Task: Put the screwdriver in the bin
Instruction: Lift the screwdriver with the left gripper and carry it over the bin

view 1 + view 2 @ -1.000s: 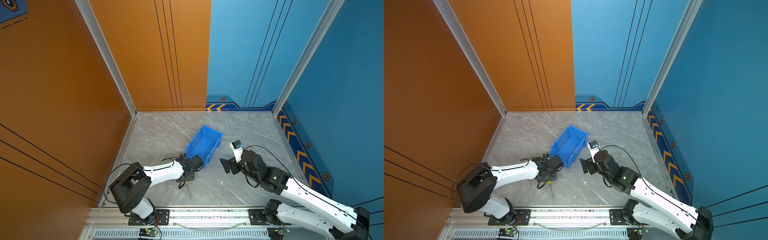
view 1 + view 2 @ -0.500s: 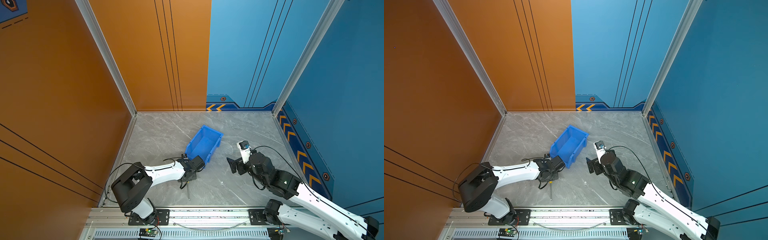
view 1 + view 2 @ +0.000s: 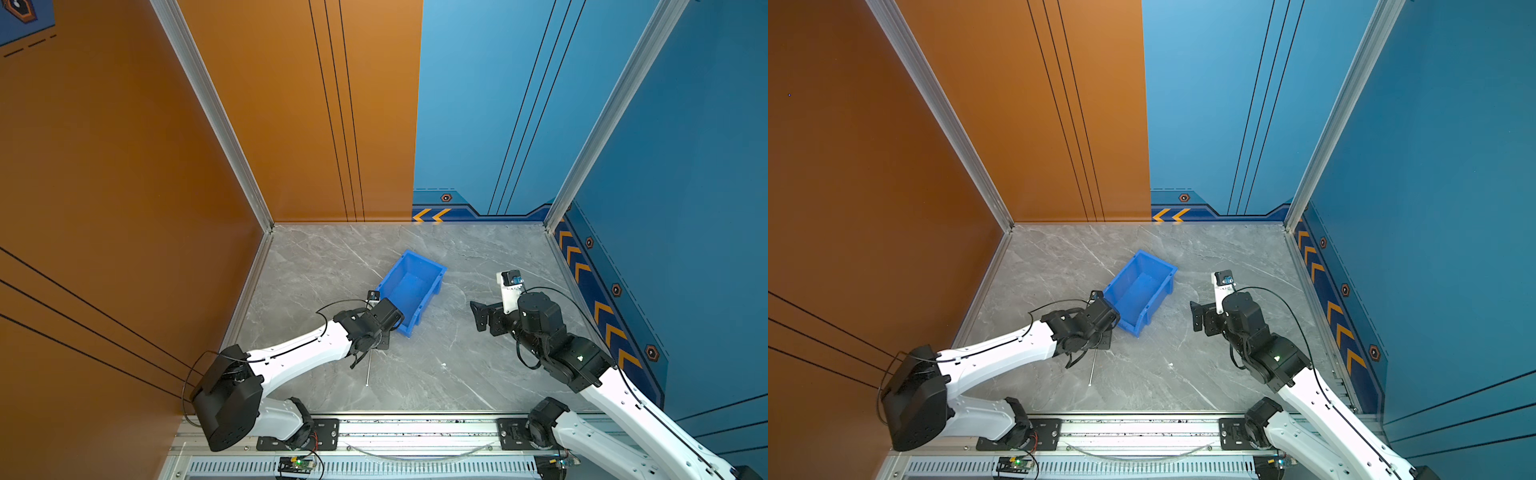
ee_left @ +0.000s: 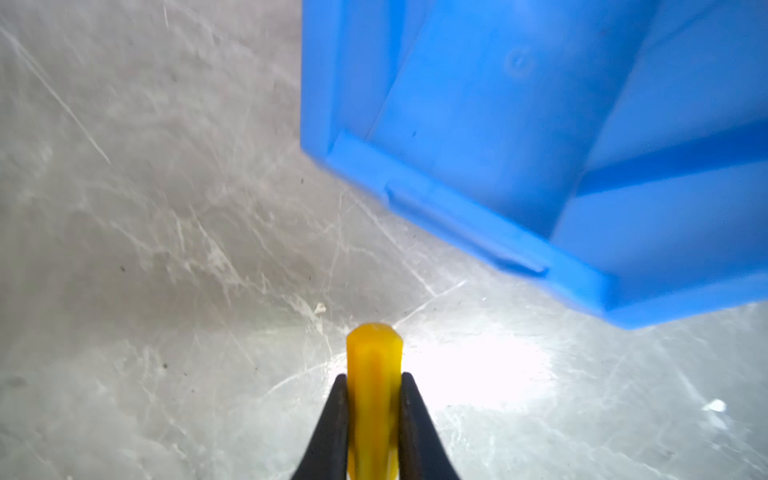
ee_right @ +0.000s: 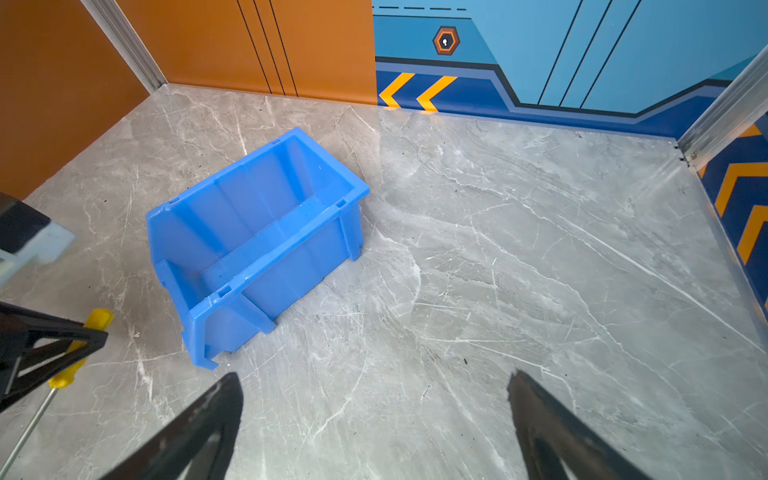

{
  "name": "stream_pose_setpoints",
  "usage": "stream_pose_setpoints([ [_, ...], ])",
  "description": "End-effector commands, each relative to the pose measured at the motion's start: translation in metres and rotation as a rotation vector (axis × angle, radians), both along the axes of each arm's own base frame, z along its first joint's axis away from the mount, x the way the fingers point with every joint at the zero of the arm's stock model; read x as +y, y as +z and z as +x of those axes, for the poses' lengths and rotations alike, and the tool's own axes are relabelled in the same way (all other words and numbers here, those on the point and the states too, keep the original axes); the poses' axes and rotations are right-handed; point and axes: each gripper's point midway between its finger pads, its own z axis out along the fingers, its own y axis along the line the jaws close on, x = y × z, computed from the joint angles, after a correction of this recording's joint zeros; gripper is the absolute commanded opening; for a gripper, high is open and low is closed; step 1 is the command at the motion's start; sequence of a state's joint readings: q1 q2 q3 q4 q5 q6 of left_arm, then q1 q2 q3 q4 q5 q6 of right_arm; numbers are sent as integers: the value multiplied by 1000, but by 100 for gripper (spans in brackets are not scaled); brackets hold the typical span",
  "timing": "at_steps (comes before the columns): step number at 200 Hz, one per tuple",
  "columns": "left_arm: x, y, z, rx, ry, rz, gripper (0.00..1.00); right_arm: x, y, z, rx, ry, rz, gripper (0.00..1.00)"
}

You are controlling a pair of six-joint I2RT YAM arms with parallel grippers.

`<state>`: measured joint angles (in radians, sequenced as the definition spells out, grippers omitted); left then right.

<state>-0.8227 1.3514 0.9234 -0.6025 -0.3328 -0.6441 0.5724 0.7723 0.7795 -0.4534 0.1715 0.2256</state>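
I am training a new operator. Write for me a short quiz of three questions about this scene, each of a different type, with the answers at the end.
1. Fill the gap: the right gripper has its jaws ____.
2. What grips the screwdriver by its yellow handle? A) the left gripper B) the right gripper C) nothing
3. True or false: the screwdriver is outside the bin.

Key: 1 open; 2 A; 3 true.

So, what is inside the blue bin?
The bin shows only bare blue floor, nothing seen in it. The left arm covers its near corner in both top views.
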Motion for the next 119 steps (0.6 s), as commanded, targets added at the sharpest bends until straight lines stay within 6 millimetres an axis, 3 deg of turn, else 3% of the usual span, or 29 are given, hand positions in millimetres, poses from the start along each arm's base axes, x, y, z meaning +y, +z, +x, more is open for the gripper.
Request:
stream_pose_setpoints([
  [1,-9,43,26,-133,-158,66,6,8,10,6,12,22,55,100],
  [13,-25,75,45,-203,-225,56,7,11,8,11,26,24,62,100],
  [44,-60,105,82,-292,-377,86,8,16,8,24,37,23,57,100],
  [71,-86,108,114,-300,-449,72,3,16,17,35,27,13,57,100],
  [119,-113,88,173,-314,-469,-17,5,16,21,45,27,14,47,100],
])
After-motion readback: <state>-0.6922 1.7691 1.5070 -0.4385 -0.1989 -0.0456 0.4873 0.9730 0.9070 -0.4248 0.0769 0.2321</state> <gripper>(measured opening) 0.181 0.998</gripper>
